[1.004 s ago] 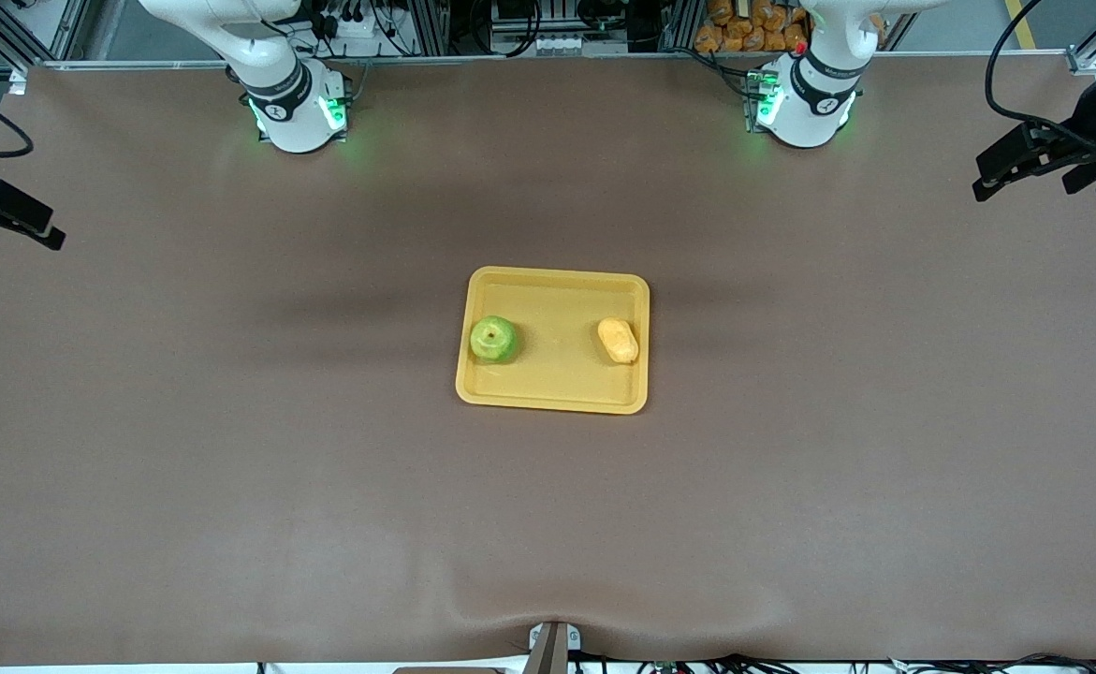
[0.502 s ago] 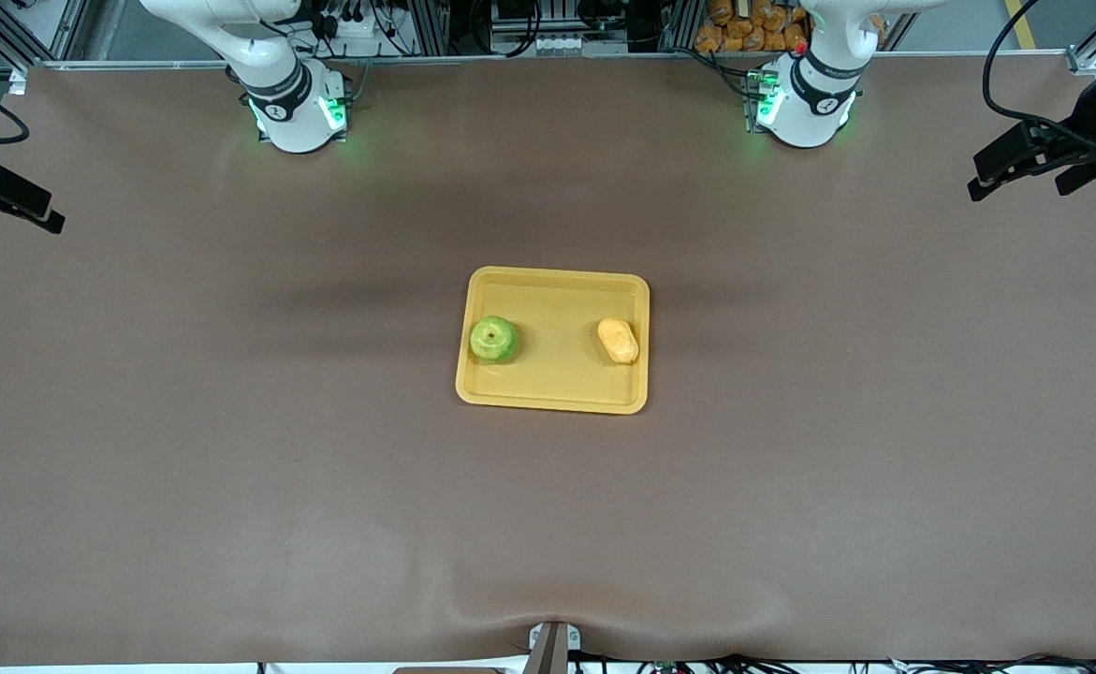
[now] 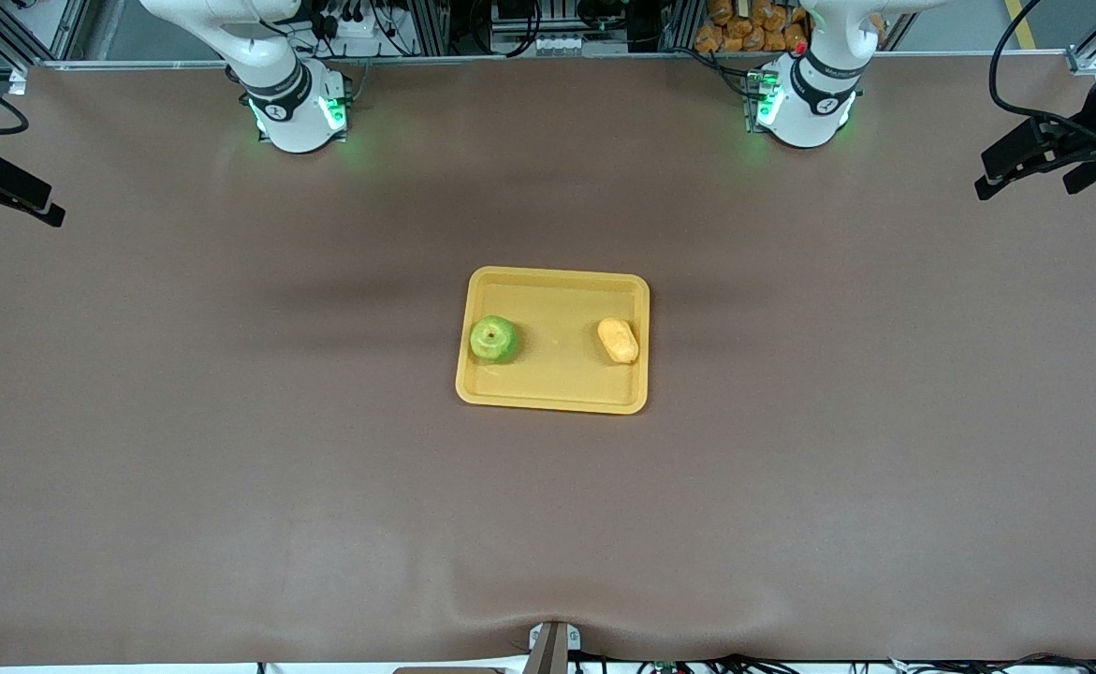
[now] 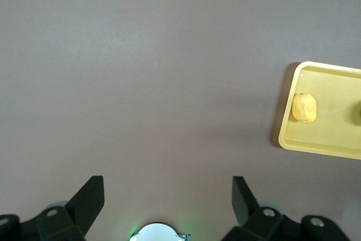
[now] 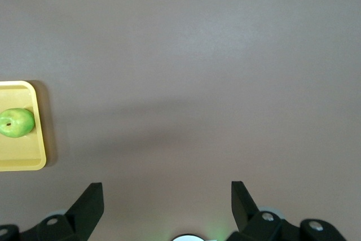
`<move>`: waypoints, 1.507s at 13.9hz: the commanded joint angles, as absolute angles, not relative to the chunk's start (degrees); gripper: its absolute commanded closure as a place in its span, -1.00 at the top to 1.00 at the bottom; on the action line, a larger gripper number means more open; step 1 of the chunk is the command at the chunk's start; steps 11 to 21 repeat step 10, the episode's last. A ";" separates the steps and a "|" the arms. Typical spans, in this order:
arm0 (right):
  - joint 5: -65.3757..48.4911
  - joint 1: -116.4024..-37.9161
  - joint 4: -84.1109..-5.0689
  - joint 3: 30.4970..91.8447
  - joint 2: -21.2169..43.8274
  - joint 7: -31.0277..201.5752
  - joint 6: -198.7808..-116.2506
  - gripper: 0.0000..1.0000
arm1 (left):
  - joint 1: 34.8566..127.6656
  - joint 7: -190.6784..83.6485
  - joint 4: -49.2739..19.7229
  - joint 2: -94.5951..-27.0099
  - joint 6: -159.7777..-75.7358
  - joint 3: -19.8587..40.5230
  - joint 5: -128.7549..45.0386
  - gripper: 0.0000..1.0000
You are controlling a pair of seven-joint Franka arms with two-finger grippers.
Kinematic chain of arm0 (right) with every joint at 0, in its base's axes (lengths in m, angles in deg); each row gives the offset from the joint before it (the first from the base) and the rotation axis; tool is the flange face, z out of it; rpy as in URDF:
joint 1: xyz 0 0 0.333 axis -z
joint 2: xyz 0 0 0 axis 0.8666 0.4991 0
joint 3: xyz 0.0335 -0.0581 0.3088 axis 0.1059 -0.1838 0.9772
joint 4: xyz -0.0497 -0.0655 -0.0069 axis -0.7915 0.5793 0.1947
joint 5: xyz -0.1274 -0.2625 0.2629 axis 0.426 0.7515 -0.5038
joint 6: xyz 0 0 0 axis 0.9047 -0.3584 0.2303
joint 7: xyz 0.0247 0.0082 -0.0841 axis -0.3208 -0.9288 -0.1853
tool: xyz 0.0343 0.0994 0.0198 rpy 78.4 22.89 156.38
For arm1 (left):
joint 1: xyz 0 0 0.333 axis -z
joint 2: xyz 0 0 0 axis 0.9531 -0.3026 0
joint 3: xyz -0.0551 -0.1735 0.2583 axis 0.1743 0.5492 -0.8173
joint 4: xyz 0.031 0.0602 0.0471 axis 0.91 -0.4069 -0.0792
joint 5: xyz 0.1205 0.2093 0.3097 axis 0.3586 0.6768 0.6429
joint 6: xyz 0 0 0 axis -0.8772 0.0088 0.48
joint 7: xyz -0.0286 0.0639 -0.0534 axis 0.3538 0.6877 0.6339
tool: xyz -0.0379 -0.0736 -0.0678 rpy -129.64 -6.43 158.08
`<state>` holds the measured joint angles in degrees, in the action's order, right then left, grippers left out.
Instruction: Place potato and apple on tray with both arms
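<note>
Both open hands — left hand (image 3: 1011, 173), right hand (image 3: 28, 208) — well apart from potato (image 3: 618, 340), apple (image 3: 494, 339).

apple (image 5: 16, 122) on tray (image 5: 25, 159), table (image 5: 197, 55)

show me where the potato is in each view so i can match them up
Front view: the potato lies on the tray, at the end toward the left arm, beside the apple.
Left wrist view: the potato lies just inside the tray's rim.
Right wrist view: not in it; only the apple's end of the tray shows.
Shared landmark: the tray.
</note>
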<state>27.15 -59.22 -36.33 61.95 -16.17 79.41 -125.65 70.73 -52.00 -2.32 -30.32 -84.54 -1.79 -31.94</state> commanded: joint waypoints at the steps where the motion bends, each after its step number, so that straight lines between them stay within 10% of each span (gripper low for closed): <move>1: 26.47 -60.05 -36.36 62.05 -16.73 78.92 -124.52 1.00 | 70.63 -51.97 -1.37 -30.26 -84.09 -2.02 -32.78 1.00; 21: 26.47 -60.59 -36.18 61.96 -16.64 79.01 -123.90 1.00 | 70.54 -52.06 -1.37 -30.00 -83.83 -2.02 -32.78 1.00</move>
